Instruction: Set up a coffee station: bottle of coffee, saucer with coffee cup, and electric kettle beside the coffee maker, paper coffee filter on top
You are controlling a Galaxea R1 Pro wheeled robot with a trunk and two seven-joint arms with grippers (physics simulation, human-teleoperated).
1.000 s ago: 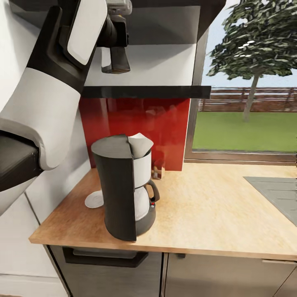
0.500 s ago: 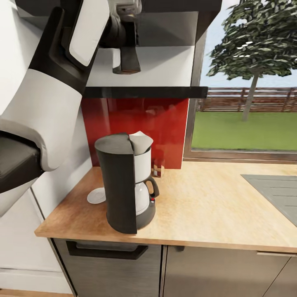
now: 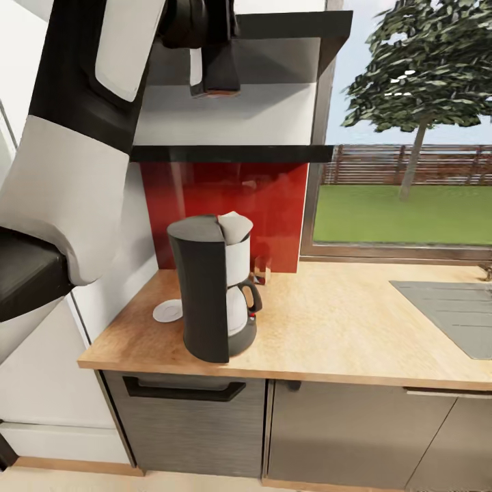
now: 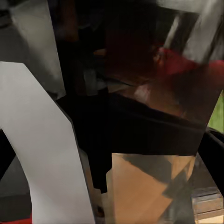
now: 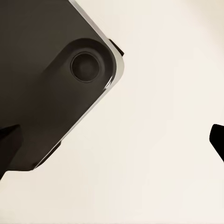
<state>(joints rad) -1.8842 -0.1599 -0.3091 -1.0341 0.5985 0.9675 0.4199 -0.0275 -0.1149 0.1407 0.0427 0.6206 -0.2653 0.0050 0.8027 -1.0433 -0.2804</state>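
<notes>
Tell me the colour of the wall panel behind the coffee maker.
Glossy red; the wall panel behind the coffee maker shows best in the head view.

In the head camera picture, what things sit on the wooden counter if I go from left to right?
Small white saucer → tall black coffee maker with a glass pot → little brown bottle by the red wall → grey sink.

Coffee maker (image 3: 205, 287): black body, white upper section, clear carafe with a black handle and a small red switch.
Filter (image 3: 234, 225): white paper.
Saucer (image 3: 168, 310): plain white, at nine o'clock from the coffee maker.
Counter (image 3: 342, 328): light wood grain.
Splashback (image 3: 225, 205): glossy red.
Shelf (image 3: 232, 153): black edge, pale grey back wall.
Left arm (image 3: 75, 150): white shells over black joints.
Cabinets (image 3: 342, 437): grey fronts, black handle.
Sink (image 3: 451, 314): grey, at three o'clock.
Window (image 3: 410, 137): green lawn, brown fence, dark green tree.
</notes>
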